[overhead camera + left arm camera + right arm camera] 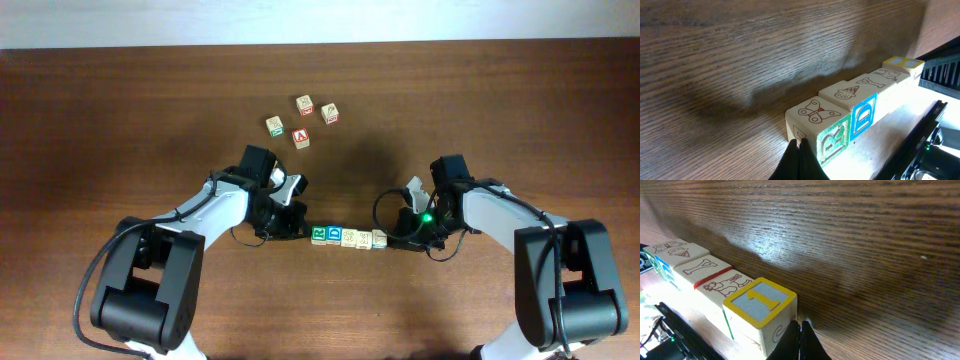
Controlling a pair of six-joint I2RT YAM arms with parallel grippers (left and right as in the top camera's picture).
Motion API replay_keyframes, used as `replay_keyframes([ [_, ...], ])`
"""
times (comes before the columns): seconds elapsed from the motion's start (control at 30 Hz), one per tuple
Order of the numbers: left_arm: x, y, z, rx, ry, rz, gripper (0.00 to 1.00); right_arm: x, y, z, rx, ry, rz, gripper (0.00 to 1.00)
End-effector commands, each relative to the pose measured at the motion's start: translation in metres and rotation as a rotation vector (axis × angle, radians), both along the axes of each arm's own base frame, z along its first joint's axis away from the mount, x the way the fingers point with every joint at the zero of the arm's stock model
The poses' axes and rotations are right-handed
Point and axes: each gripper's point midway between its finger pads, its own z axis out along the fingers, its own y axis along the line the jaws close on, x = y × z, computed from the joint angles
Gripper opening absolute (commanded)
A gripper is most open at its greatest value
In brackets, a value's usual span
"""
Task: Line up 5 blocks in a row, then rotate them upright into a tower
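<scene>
We find five of the blocks in one left-to-right row at lower centre. Our left gripper and right gripper, fingers together, sit just beside opposite ends, equally near.

A row of blocks lies touching along the bench, the nearest block showing a butterfly and green R, the closed left pincer at its corner.

A dark wood-grain table fills the view, with a pale strip beyond its far edge.
</scene>
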Motion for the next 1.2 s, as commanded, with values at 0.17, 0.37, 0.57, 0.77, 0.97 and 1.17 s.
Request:
replay_keyframes([
  [0.17,0.003,-0.005,0.008,-0.028,-0.013,-0.006,0.00,0.000,-0.017,0.000,0.024,-0.011,-0.002,0.04],
  [0.37,0.003,-0.005,0.008,-0.028,-0.013,-0.006,0.00,-0.001,-0.011,0.007,0.091,-0.027,0.021,0.04],
  [0.57,0.003,-0.006,0.008,-0.029,-0.016,-0.006,0.00,-0.001,-0.009,0.008,0.104,-0.028,0.021,0.04],
  [0.77,0.004,-0.006,0.008,-0.030,-0.021,-0.006,0.00,0.001,-0.010,0.008,0.103,-0.029,0.012,0.04],
  [0.97,0.005,-0.006,0.008,-0.031,-0.022,-0.006,0.00,0.002,-0.008,0.008,0.101,-0.024,0.005,0.04],
  [1.17,0.005,-0.006,0.008,-0.031,-0.022,-0.006,0.00,0.000,0.002,0.007,0.094,-0.017,0.019,0.04],
])
